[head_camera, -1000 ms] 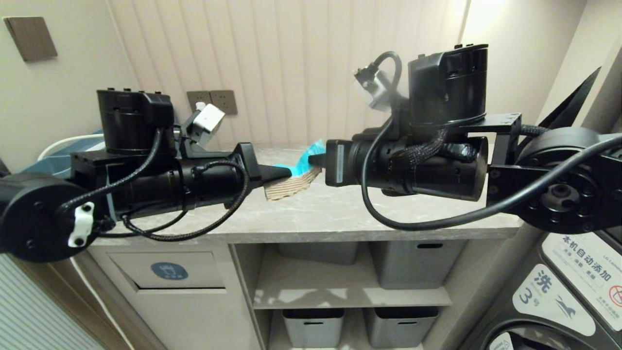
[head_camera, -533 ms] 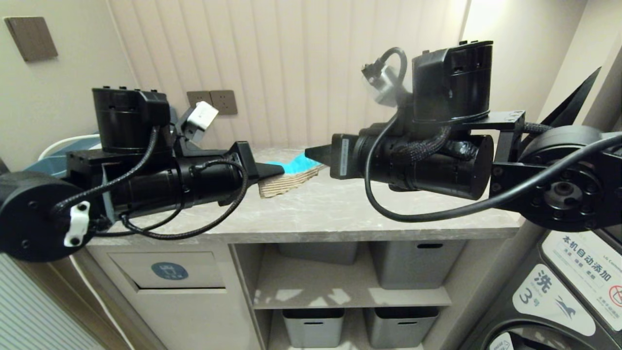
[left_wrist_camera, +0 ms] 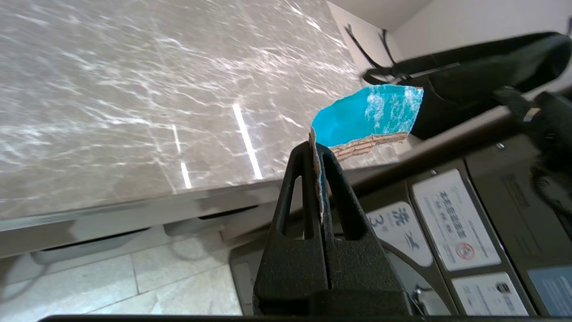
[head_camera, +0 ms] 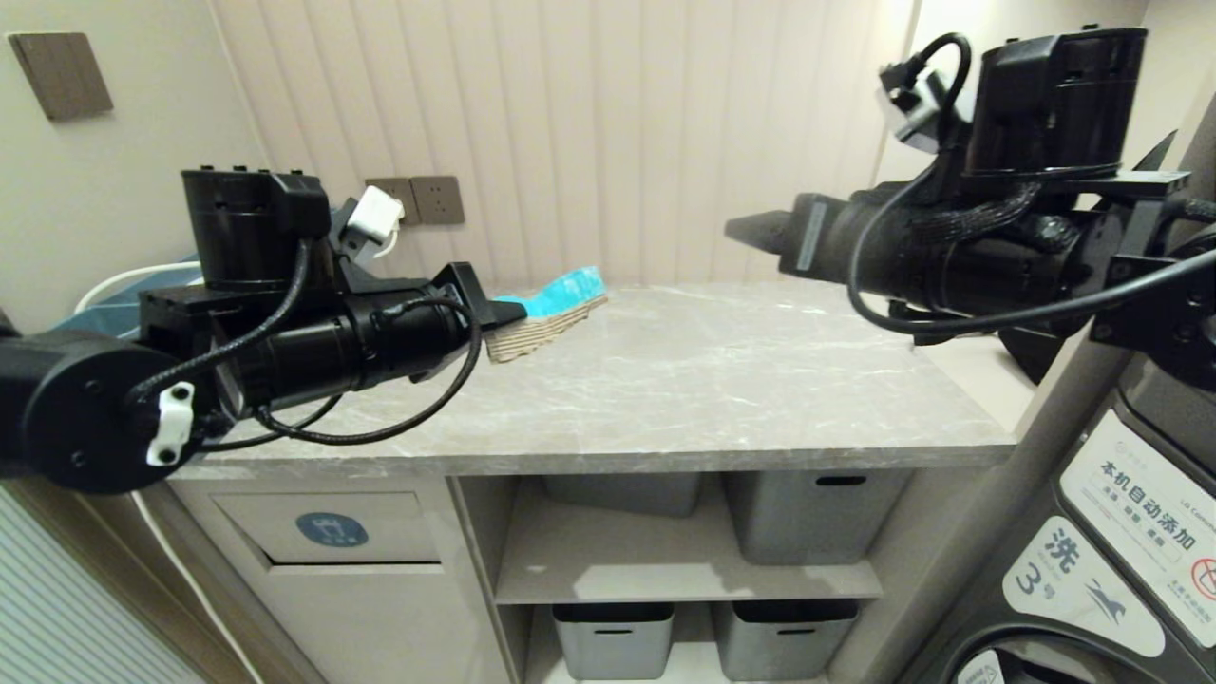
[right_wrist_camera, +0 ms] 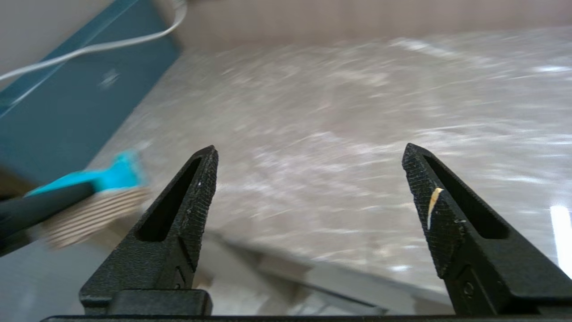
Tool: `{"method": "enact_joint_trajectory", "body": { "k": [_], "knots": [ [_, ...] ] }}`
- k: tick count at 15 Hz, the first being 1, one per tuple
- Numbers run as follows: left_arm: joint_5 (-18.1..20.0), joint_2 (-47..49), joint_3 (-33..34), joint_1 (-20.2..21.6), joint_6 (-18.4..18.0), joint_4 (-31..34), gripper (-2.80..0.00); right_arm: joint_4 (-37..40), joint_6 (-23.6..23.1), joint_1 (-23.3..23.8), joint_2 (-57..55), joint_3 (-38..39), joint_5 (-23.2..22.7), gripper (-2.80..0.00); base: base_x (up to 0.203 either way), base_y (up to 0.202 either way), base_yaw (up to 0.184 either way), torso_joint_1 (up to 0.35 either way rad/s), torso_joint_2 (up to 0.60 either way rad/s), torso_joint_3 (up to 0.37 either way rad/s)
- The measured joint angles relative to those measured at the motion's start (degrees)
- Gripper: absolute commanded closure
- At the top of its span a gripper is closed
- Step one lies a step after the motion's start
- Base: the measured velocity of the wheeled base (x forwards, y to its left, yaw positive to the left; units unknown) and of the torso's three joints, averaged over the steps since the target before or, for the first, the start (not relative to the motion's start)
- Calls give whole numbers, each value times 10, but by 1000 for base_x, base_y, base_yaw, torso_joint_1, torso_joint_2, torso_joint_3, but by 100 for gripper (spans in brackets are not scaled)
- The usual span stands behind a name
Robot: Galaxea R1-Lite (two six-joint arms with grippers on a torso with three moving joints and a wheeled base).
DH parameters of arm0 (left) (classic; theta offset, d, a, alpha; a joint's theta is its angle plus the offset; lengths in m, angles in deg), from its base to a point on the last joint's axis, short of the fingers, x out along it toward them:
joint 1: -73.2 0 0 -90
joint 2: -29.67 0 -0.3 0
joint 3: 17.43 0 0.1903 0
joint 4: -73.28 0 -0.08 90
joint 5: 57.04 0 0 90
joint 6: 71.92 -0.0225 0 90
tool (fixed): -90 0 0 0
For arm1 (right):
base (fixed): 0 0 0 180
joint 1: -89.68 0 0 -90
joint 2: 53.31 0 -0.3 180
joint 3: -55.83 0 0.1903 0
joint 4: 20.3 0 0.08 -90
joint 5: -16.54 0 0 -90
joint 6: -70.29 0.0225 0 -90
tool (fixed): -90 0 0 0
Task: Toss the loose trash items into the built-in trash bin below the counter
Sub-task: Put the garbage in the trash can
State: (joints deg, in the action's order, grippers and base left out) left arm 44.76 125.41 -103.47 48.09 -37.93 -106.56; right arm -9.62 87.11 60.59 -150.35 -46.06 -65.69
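- While the left claw (head_camera: 508,318) is clenched on a cardboard scrap (head_camera: 546,312), it holds that scrap in the air above the left part of the bench (head_camera: 722,380), cyan face up and brown corrugated edge below.
- In the left wrist view the scrap (left_wrist_camera: 366,118) stands edge-on between the two black fingers (left_wrist_camera: 297,179) and sticks out past their tips; whether it is one piece or several stacked, I cannot tell.
- The right claw (right_wrist_camera: 308,165) is released, its two fingers (right_wrist_camera: 196,179) spread wide with nothing between them; it hangs above the right end of the bench, well apart from the scrap.
- In the right wrist view the scrap (right_wrist_camera: 96,197) shows off to one side, near one finger and not touching it.
- Under the bench, at the left, is the bin (head_camera: 328,530): one beige flap with a blue oval badge, shut, well below the scrap.
- To the right of it are open shelves with four grey tubs (head_camera: 817,513), two on the upper shelf and two on the lower; what is in them is hidden.
- One teal box (right_wrist_camera: 67,98) lies at the far left of the bench with a white cable across it.
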Motion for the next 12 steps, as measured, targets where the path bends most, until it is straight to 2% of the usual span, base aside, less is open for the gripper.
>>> {"method": "enact_joint_trajectory", "body": {
  "k": [3, 5, 9, 12],
  "knots": [
    [-5, 2, -1, -2, -30, 3, 0, -30, -40, 90, 56, 56, 6, -280, 0, 0, 0, 0, 0, 0],
    [-6, 7, -8, -4, -52, 8, 0, -47, -64, 132, 113, 118, 6, -280, 0, 0, 0, 0, 0, 0],
    [-22, 24, -25, -20, -102, 15, 0, -54, -100, 197, 255, 275, -11, -280, 0, 0, 0, 0, 0, 0],
    [-27, 40, -29, -37, -139, 8, 0, -54, -184, 217, 368, 404, -49, -280, 0, 0, 0, 0, 0, 0]
  ]
}}
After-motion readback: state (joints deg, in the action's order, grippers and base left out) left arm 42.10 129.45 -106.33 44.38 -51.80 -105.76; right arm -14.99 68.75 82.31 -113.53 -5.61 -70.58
